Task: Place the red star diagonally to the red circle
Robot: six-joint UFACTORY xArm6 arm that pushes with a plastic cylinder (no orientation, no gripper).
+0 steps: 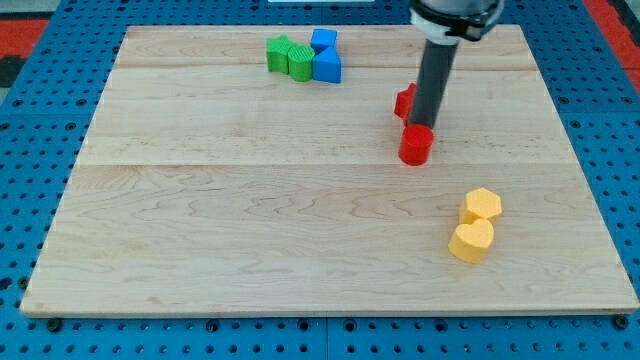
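Observation:
The red circle, a short cylinder, lies right of the board's middle. The red star lies just above it and slightly to the view's left, mostly hidden behind my rod. My tip comes down between the two red blocks, at the circle's upper edge and against the star's right side.
Two green blocks and two blue blocks cluster near the view's top, left of centre. A yellow hexagon and a yellow heart sit at the lower right. The wooden board lies on a blue pegboard.

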